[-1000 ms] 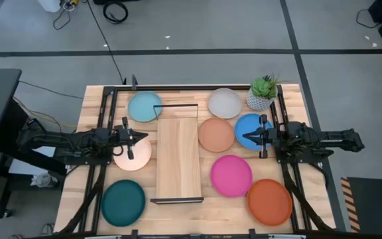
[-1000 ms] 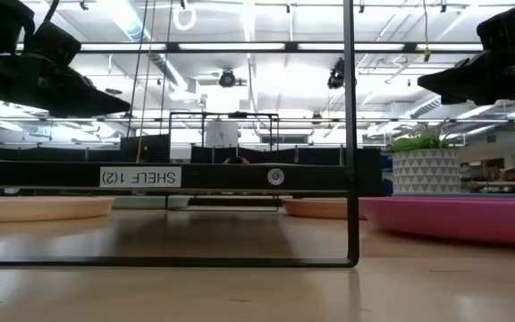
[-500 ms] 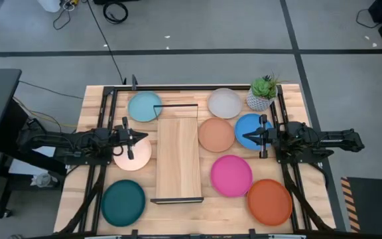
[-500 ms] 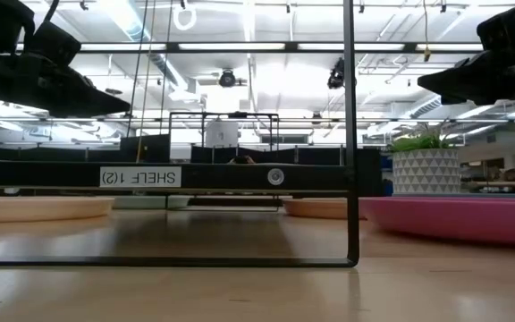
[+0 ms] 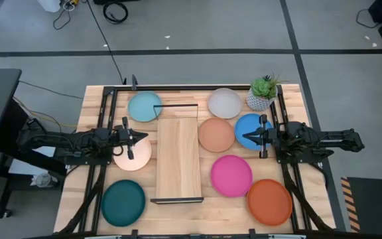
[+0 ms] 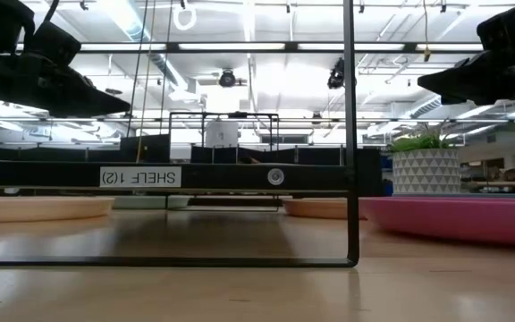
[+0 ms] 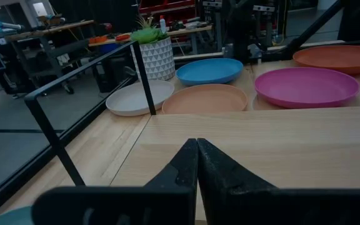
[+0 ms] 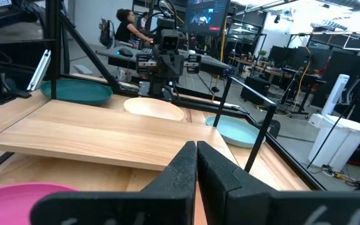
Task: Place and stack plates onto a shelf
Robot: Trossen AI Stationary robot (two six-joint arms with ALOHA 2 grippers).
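Pale wooden shelf [image 5: 178, 158] bare, long axis running away from the front edge, midway between both arms; no plate on it yet.

Left gripper [image 5: 140, 137] shut and empty, hanging over the peach plate [image 5: 132, 153], shelf just beside it toward the right arm. Right gripper [image 5: 247, 137] shut and empty over the blue plate [image 5: 253, 129], tan plate [image 5: 215, 135] lying between it and the shelf. Left arm probably nearer to a first pick.

left gripper [image 5: 139, 137] — fingers closed, empty | right gripper [image 5: 247, 137] — fingers closed, empty, facing it
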